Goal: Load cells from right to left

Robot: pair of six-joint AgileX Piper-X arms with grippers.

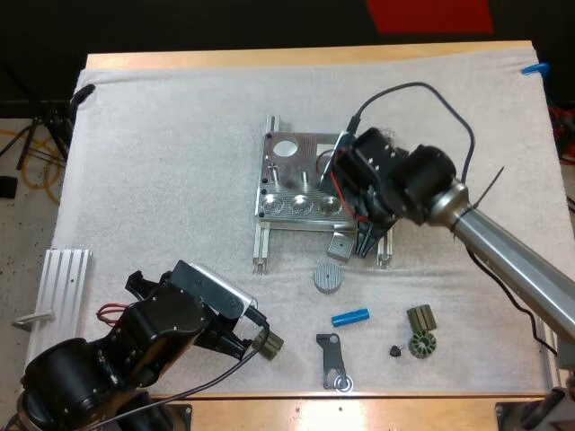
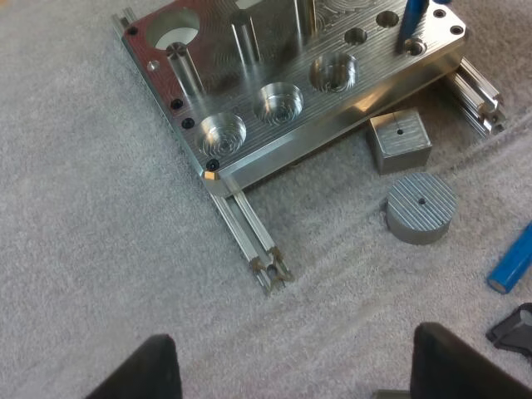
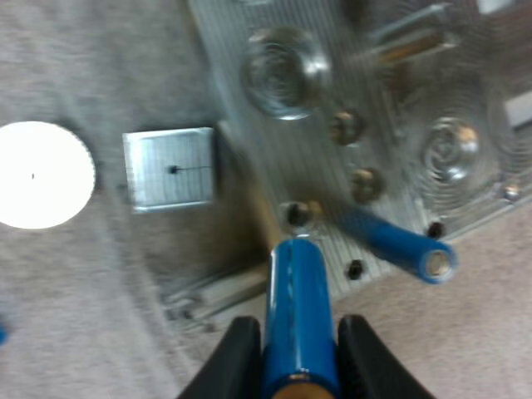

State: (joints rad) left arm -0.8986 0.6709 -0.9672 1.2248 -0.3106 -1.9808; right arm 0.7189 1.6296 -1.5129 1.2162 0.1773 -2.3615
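Blue cylindrical cell is pinched between the black fingers of the right claw. Its lower end points at a small hole near the right end of the machined metal fixture. A second blue cell rises from the fixture plate just beside that hole. It looks seated already, though I cannot tell how deep it sits. A third blue cell lies loose on the white mat covering the bench, near a round ribbed metal disc. The left claw hangs spread and empty over the mat in front of the fixture.

I judge the step in hand to be seating a cell at the fixture's right end, early in the right-to-left run. The next move calls for a straight, well-centred descent into the hole, since a tilted cell could catch on the rim, and then a clean release. The loose cell would then want fetching for the next hole leftward.
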